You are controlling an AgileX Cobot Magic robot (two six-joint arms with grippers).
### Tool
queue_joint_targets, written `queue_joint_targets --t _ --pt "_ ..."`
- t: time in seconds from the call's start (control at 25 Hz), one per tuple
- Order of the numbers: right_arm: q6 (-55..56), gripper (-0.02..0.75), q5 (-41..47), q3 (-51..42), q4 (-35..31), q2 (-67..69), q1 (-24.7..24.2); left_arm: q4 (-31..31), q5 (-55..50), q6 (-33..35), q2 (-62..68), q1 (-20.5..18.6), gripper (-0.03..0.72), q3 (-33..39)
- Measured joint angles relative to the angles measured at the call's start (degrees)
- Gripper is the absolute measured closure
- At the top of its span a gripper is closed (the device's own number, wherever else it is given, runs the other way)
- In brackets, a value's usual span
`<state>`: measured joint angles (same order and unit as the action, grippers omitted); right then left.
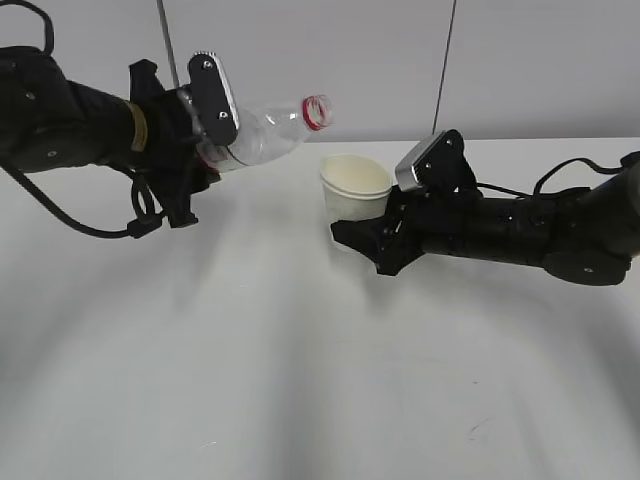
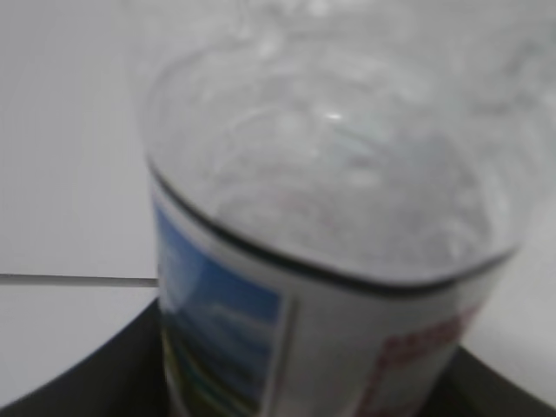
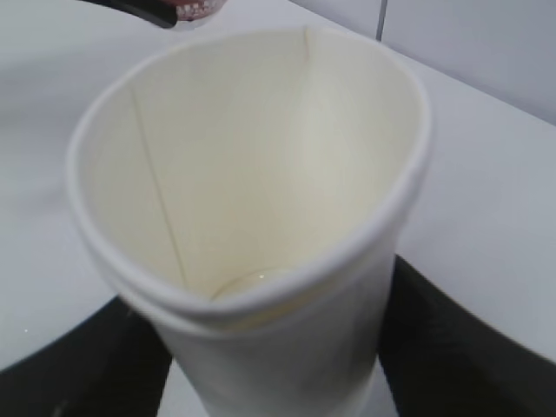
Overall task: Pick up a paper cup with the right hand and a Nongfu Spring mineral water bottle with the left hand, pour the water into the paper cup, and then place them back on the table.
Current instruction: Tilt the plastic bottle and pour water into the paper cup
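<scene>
My left gripper is shut on the Nongfu Spring mineral water bottle. It holds the bottle in the air, tilted, with the red-ringed open neck pointing right, above and left of the cup. In the left wrist view the bottle fills the frame, with its label low between the jaws. My right gripper is shut on the paper cup, upright above the white table. In the right wrist view the cup is squeezed out of round, and no water shows at its bottom.
A grey wall with thin vertical seams stands behind the table's far edge. Black cables loop under the left arm. The bottle's reddish base end shows at the top of the right wrist view.
</scene>
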<state>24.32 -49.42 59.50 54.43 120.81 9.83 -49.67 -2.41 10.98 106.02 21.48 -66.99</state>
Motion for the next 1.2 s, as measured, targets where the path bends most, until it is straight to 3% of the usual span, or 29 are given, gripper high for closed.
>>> queue_joint_targets --t 0.4,1.2 --pt "0.0 0.234 0.0 0.0 -0.21 0.0 0.05 -8.45 -5.85 0.1 0.0 2.45 0.284 -1.39" --pt "2.85 0.234 -1.59 0.0 7.96 0.0 0.14 -15.2 -10.02 0.13 0.0 2.88 0.293 -1.39"
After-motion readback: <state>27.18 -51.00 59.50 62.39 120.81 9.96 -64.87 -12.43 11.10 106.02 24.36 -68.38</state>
